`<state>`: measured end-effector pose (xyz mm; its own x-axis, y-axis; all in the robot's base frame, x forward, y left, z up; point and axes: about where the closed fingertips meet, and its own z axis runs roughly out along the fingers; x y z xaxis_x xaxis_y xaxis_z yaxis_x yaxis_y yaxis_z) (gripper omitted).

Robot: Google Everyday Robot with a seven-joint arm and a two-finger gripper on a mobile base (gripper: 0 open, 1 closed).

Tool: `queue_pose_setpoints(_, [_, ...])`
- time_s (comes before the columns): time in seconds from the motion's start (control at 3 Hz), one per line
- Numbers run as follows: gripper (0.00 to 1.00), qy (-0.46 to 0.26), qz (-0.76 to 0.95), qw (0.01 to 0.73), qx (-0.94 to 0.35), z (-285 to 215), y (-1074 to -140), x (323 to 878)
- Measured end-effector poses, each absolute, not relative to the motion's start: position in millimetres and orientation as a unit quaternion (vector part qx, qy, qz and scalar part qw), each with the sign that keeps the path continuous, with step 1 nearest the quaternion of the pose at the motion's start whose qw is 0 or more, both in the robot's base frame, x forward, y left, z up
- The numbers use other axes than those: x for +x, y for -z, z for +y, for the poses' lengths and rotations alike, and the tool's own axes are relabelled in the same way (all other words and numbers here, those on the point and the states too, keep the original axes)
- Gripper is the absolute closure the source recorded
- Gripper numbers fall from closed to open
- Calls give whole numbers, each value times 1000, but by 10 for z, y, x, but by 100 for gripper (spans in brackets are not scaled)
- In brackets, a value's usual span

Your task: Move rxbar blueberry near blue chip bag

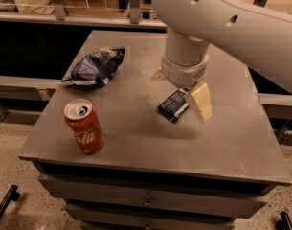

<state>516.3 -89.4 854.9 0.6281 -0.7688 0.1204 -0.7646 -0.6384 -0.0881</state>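
Note:
The rxbar blueberry point(173, 105), a small flat dark navy wrapper with pale lettering, lies on the grey table point(231, 143) right of centre. The blue chip bag point(94, 66), wrinkly and shiny with a silvery edge, lies at the back left of the table. My gripper point(180, 96) hangs from the big white arm right over the bar's far end and hides part of it. Its cream fingers point(201, 102) are spread, one on the bar's right side and one behind to the left. The gripper is open and holds nothing.
A red soda can point(84, 125) stands upright at the table's front left. Drawers point(145, 202) run under the table's front edge. A dark counter and railing point(59, 4) stand behind the table.

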Motion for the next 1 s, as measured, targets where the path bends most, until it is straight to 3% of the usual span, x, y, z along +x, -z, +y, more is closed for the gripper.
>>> queue_pose_setpoints(1.0, [0, 98, 368, 28, -924, -928, -8624, 5350])
